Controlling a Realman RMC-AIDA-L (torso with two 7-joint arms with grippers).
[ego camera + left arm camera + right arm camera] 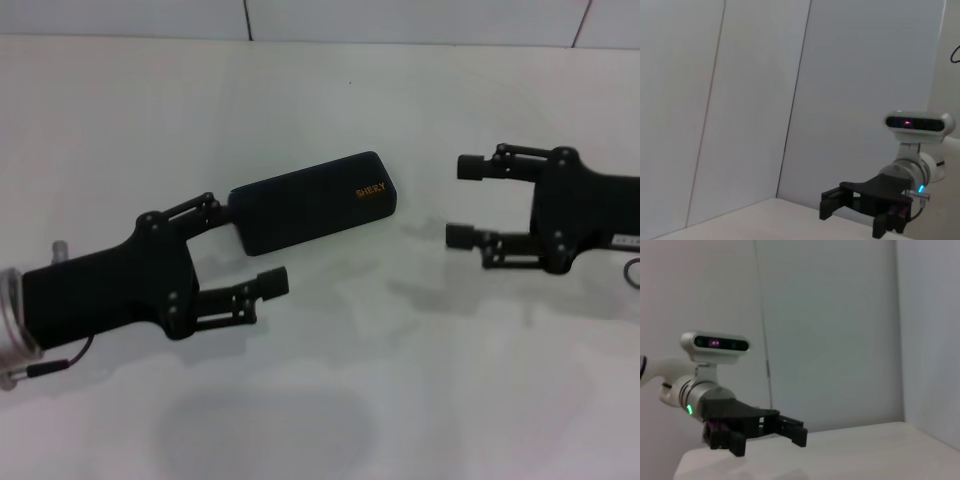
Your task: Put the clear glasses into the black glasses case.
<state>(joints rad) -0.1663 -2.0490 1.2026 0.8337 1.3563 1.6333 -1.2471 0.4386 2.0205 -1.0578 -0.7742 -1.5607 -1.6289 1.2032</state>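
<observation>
Closed case between two open claws

The black glasses case [317, 200] lies shut and slanted on the white tabletop [420, 380]; the left claw [252, 245] spreads wide at its near end; the right claw [463, 201], wide too, hovers well apart; I cannot make out the clear glasses.

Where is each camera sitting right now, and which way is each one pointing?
Head view: on the head, looking down at the white table; shows the closed black glasses case, left gripper and right gripper, both open.
Left wrist view: on the left wrist, facing across to the wall; shows the right gripper.
Right wrist view: on the right wrist, facing back; shows the left gripper.
Shared: each wrist view shows the opposite gripper.
</observation>
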